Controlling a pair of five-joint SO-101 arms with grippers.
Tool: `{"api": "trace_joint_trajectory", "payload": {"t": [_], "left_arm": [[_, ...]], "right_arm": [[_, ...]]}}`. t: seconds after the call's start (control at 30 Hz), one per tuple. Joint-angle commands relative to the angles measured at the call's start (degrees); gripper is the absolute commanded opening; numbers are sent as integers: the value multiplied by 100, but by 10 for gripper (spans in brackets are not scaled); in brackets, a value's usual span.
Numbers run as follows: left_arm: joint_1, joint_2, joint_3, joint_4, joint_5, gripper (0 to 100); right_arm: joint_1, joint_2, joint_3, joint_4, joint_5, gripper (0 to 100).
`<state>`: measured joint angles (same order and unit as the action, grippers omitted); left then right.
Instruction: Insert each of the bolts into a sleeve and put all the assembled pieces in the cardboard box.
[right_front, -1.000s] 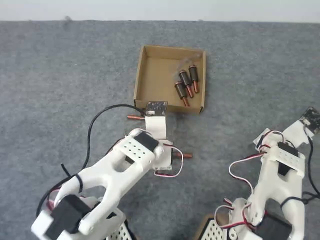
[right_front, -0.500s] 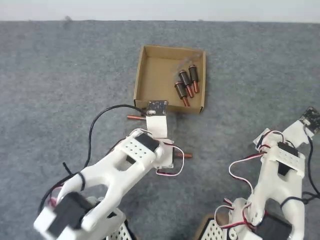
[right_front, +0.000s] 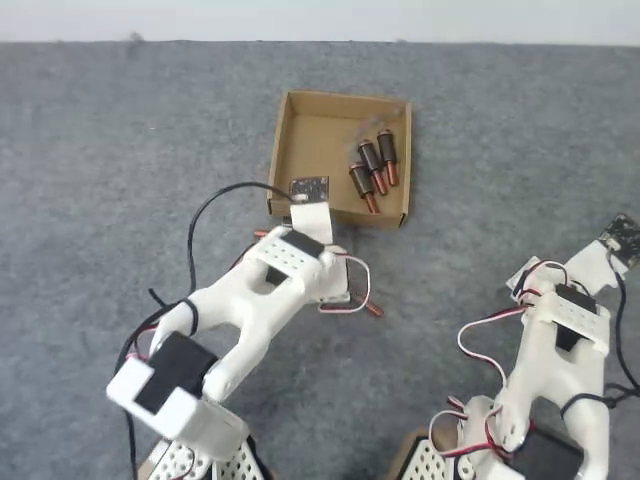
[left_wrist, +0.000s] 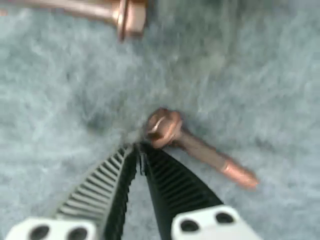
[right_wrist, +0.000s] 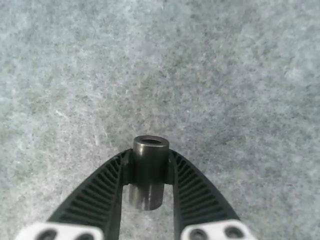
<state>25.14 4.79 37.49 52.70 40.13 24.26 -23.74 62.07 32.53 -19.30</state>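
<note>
The left tool (left_wrist: 139, 150) has shifted forward; now it is together beside a bolt (left_wrist: 200, 150). The right tool (right_wrist: 148, 156) clamps 1 sleeve (right_wrist: 148, 175).

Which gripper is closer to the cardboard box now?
Left. The left gripper is just short of the cardboard box, beside a bolt; the right gripper, holding a sleeve, is far off to one side.

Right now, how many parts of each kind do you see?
3 assembled pieces, in the box
2 loose bolts, on the table
1 sleeve, in the right gripper
Total: 6 parts, plus the 1 box
</note>
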Motion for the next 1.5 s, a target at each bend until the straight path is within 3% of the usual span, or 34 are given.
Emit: {"api": "trace_joint_trajectory", "payload": {"t": [0.0, 0.23, 0.37, 0.5, 0.63, 0.8, 1.03, 1.23, 1.33, 1.47], "left_arm": [[-62, 70, -532, -448, 53, 12], [-18, 352, -804, -756, 53, 12], [264, 176, -919, -352, 44, 18], [624, -185, -1086, 422, 44, 115], [633, -431, -1007, 589, 53, 197], [633, -422, -840, 448, 53, 179], [563, -422, -163, -668, 70, 116], [185, -343, -154, -1055, 686, 109], [185, -18, -338, -1002, 703, 109], [211, 475, -989, -264, 703, 109]], "right_arm": [[-31, -286, -26, -66, 88, 7], [-31, -286, -26, -66, 88, 7], [-48, -286, -26, -92, 88, 8], [-48, -286, -26, -92, 88, 8], [-57, -286, -26, -92, 88, 8], [-57, -286, -26, -92, 88, 8], [-57, -286, -26, -84, 88, 8], [-57, -286, -26, -57, 88, 7], [-57, -286, -26, -57, 88, 7], [-57, -286, -26, -57, 88, 7]]}}
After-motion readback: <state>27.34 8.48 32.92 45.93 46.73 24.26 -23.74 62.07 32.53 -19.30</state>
